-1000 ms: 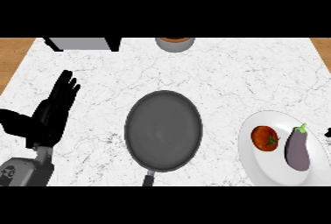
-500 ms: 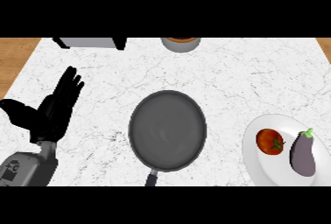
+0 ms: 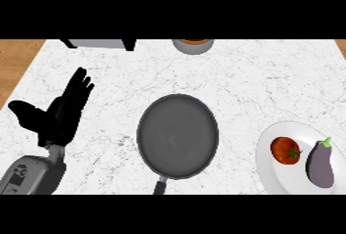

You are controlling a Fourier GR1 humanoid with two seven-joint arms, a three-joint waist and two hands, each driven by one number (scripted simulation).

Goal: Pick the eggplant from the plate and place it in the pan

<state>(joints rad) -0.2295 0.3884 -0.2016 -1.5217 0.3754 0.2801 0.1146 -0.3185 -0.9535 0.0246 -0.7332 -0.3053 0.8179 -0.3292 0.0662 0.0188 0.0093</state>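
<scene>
At the counter's (image 3: pixel 256 87) far edge, a grey cup (image 3: pixel 193 45) and a grey box (image 3: pixel 98 43) were seen, both well apart from the action. Between the two sides, the dark pan (image 3: pixel 178 135) was set mid-counter, its handle (image 3: pixel 160 186) pointed toward the near edge. Over on the left, the left hand (image 3: pixel 61 116) was held above the marble, fingers spread and straight, nothing gripped; the right hand was not shown. On the right, the eggplant (image 3: pixel 320 165) was laid on the white plate (image 3: pixel 280 176): purple, glossy, long, with its green stem turned away from the robot. A red tomato (image 3: pixel 285 150) was placed just beside it, on the pan's side. The plate was cut off by the view's right edge. Bare marble was left between pan and plate, and more beyond the pan.
</scene>
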